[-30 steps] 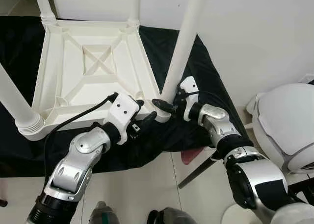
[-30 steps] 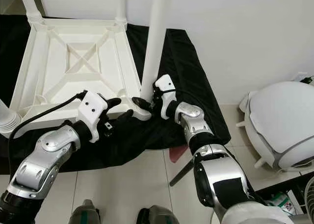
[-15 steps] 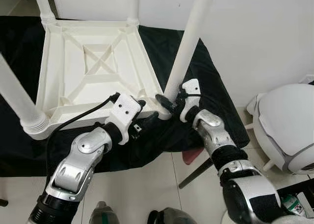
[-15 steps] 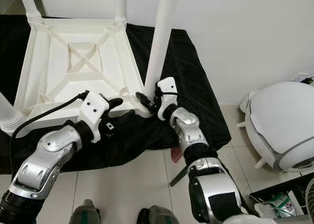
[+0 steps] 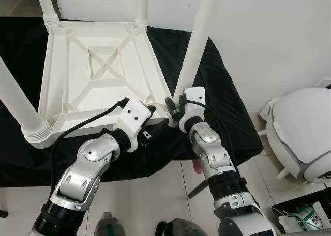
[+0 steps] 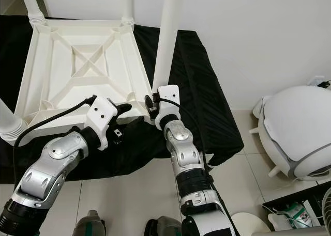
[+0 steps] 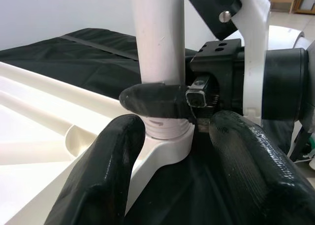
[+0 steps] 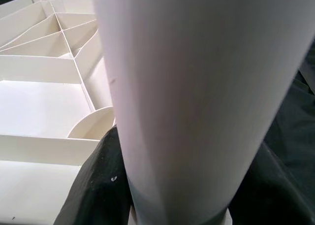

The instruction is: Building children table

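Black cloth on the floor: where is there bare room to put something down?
The black cloth lies bare on the robot's right of the upside-down table, up to the wall. The tiled floor between the arms is bare too. It's crowded at the near corner: the right tool grips the table leg, the left tool close beside.

Upturned white table on black cloth, right end effector gripping leg
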Controlling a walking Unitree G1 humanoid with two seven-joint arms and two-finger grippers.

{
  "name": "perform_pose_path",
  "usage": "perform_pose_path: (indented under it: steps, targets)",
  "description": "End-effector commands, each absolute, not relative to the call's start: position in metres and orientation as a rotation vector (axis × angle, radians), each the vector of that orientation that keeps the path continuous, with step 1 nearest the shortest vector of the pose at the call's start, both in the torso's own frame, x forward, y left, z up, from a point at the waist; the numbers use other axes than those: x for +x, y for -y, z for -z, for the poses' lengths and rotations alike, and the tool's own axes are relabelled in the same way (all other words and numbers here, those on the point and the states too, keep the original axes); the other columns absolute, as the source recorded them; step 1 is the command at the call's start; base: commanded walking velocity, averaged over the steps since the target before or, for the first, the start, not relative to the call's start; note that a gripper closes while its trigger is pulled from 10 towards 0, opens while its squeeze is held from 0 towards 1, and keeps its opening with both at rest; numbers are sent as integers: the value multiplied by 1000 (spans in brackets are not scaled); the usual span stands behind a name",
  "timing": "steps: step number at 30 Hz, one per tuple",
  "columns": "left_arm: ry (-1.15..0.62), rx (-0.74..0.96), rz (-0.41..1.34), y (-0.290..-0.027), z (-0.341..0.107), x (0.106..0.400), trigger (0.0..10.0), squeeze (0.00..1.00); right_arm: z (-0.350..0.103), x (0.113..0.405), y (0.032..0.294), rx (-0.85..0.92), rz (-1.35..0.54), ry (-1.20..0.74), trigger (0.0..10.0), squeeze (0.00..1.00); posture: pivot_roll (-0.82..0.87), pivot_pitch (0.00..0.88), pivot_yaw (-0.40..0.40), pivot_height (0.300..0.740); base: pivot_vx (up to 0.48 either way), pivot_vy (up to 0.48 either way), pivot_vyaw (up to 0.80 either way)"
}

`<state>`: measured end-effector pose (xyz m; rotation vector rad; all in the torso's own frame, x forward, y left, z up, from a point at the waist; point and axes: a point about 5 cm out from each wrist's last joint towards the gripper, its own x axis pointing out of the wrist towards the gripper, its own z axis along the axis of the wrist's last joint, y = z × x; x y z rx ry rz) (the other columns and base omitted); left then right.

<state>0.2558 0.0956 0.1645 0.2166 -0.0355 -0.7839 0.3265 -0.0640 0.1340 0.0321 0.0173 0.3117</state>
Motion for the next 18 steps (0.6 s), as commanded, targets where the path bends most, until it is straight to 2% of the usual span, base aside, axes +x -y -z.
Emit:
perform_pose_path:
  steps: [1, 3, 5, 6, 10, 13, 17, 18]
  targets:
    - [28, 219, 822, -92, -162, 255, 10000, 0, -137, 323, 63, 19, -294, -28, 10000, 0, 53, 2, -138, 740, 0, 0, 0]
    - [28, 220, 819, -93, -162, 255, 10000, 0, -137, 321, 63, 11, -292, -33, 10000, 0, 53, 2, -138, 740, 0, 0, 0]
    - [29, 221, 817, -93, -162, 255, 10000, 0, -137, 320, 66, 26, -283, -54, 10000, 627, 54, 0, -139, 740, 0, 0, 0]
    - [29, 221, 817, -93, -162, 254, 10000, 0, -138, 320, 67, 37, -297, -52, 10000, 1000, 56, 0, -140, 740, 0, 0, 0]
    - [30, 221, 817, -93, -162, 254, 10000, 0, -140, 320, 68, 56, -336, -44, 10000, 1000, 56, 0, -140, 740, 0, 0, 0]
    - [31, 222, 817, -93, -162, 254, 10000, 0, -143, 324, 76, 67, -451, -17, 10000, 1000, 56, 0, -140, 740, 0, 0, 0]
    - [31, 222, 817, -93, -162, 254, 10000, 0, -144, 326, 80, 57, -479, -8, 10000, 1000, 56, 0, -140, 740, 0, 0, 0]
    - [32, 223, 818, -93, -162, 255, 10000, 0, -143, 327, 83, 74, -535, -23, 10000, 1000, 55, 0, -139, 740, 0, 0, 0]
